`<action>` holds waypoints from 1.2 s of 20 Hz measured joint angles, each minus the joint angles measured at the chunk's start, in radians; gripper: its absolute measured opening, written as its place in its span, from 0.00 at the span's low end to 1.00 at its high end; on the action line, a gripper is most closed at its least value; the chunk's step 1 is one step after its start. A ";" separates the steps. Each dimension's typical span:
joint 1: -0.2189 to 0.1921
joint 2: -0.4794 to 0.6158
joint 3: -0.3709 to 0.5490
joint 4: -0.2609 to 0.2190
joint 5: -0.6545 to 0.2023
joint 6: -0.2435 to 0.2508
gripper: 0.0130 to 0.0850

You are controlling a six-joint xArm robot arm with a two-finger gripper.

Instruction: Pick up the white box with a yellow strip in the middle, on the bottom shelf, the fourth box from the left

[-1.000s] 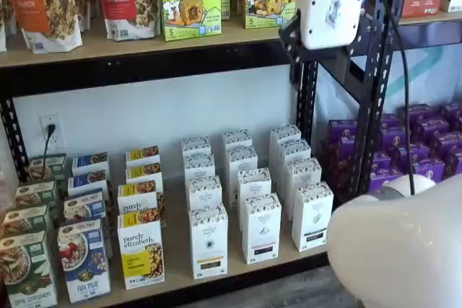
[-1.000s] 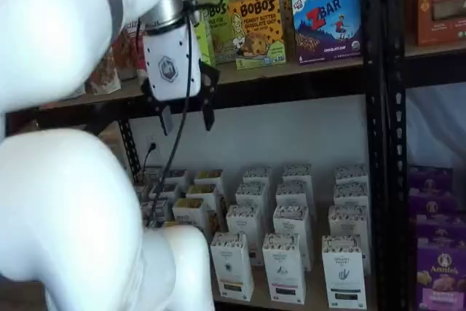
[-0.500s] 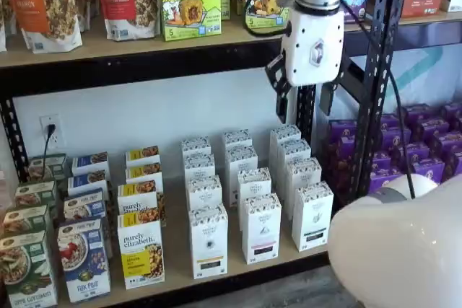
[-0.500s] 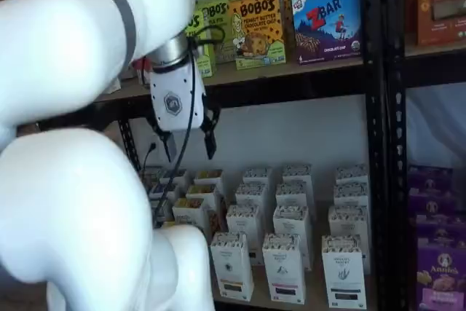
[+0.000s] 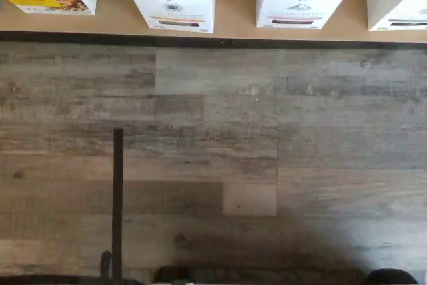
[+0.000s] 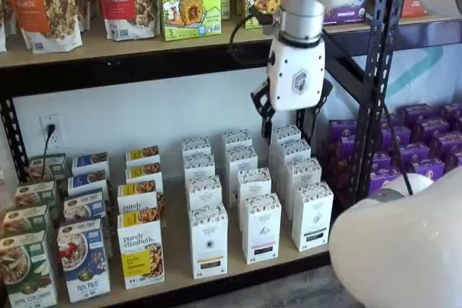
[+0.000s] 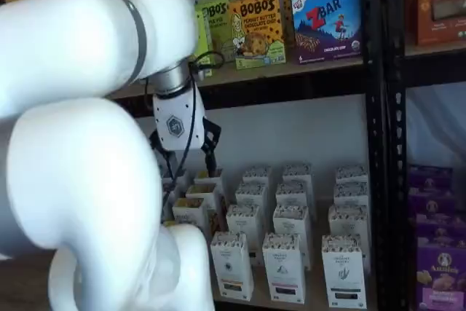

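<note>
The white box stands upright, long axis vertical and label facing outward, at the front of the bottom shelf in the lower centre of a shelf view, just right of a purely elizabeth box. The gripper hangs at mid-height just right of centre, fingers splayed, jaws apart and holding nothing.
</note>
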 joint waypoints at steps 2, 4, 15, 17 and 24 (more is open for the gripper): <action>0.013 0.021 0.018 -0.003 -0.041 0.014 1.00; 0.021 0.041 0.030 0.003 -0.074 0.021 1.00; 0.065 0.175 0.076 -0.042 -0.256 0.087 1.00; 0.068 0.204 0.080 -0.036 -0.293 0.088 1.00; 0.082 0.309 0.091 -0.034 -0.426 0.104 1.00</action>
